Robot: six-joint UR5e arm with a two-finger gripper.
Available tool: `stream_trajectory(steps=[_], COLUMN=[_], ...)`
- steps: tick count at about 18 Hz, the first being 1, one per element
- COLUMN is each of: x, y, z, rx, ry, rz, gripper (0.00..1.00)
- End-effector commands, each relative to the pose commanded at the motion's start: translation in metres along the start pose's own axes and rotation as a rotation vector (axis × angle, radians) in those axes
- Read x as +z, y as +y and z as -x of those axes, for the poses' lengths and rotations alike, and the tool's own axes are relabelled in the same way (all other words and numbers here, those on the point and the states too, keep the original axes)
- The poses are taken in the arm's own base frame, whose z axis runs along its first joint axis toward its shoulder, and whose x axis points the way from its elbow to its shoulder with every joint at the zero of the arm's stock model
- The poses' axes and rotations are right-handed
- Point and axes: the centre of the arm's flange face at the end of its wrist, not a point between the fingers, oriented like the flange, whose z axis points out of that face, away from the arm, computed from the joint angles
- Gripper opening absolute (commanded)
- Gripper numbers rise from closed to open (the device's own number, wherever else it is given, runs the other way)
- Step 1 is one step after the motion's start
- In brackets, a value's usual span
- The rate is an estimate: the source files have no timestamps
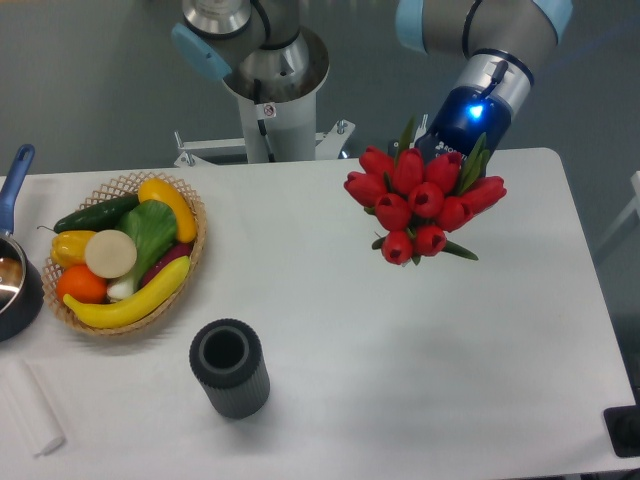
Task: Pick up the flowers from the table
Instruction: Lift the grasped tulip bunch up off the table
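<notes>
The flowers (pixel 422 203), a bunch of red tulips with green leaves, are held up off the table (pixel 330 330) at the back right, with the blooms facing the camera. Their stems are hidden behind the blooms. My gripper (pixel 449 147) comes down from the upper right, with a blue light on its wrist. Its fingers are hidden behind the bunch, and it appears shut on the stems.
A wicker basket (pixel 193 262) of vegetables and fruit stands at the left. A dark ribbed cylinder cup (pixel 231 368) stands at the front centre-left. A pot with a blue handle (pixel 14 280) is at the left edge. The robot base (pixel 272 110) is at the back.
</notes>
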Motion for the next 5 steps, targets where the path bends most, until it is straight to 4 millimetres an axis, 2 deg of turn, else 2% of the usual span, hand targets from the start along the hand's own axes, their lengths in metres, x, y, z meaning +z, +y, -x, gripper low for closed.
stream_trajectory(steps=[5], x=[0.0011], y=[0.0013], z=[-0.0007], rx=[-0.001], ry=[0.002], rz=[0.001], gripper=[0.29])
